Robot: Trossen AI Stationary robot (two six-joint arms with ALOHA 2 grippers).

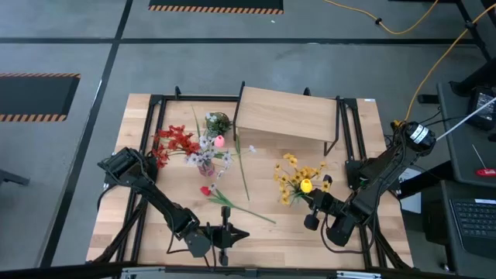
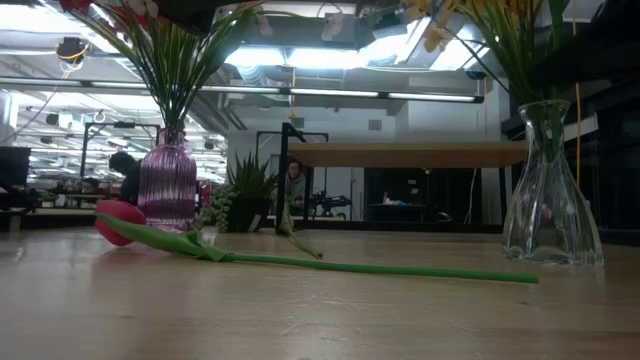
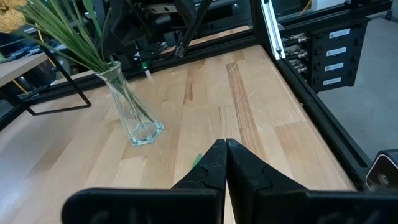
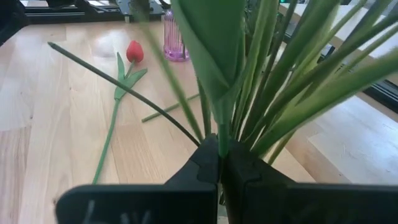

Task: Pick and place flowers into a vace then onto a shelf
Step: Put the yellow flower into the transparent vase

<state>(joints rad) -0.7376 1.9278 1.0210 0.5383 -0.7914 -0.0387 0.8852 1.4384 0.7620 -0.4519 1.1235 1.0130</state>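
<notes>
Table (image 1: 124, 194), light wood, carried all items.

Pink vase (image 2: 167, 187): stood left of centre on the table, already holding red clusters (image 1: 175, 142), white blossoms (image 1: 205, 152) and a pink bud (image 1: 220, 141). Judged filled or nearly so.

Clear vase (image 2: 547, 190): stood right of centre, holding the small yellow blooms (image 1: 293, 177) and a yellow tulip bud (image 1: 306, 185). Judged partly filled at least.

Red tulip (image 1: 206, 190): lay flat on the table between the two vases, its long stem running toward the near edge. Not yet placed.

Loose green stem (image 1: 242, 174): lay on the table just beyond the tulip; whether it bore a bloom could not be told.

Green leafy bunch (image 1: 218, 122): stood beside the shelf, apart from the flower work.

Shelf (image 1: 287, 112): light board on black legs at the far side of the table. Nothing stood on top of it; both vases remained on the table, so the shelving step appeared wholly outstanding.

Left tool (image 3: 226, 163): clenched and empty, near the front edge of the table, just in front of the tulip's stem.

Right tool (image 4: 221, 163): clenched on a green stem among the clear vase's stalks, close by that vase. Judged mid-insertion of a flower.
</notes>
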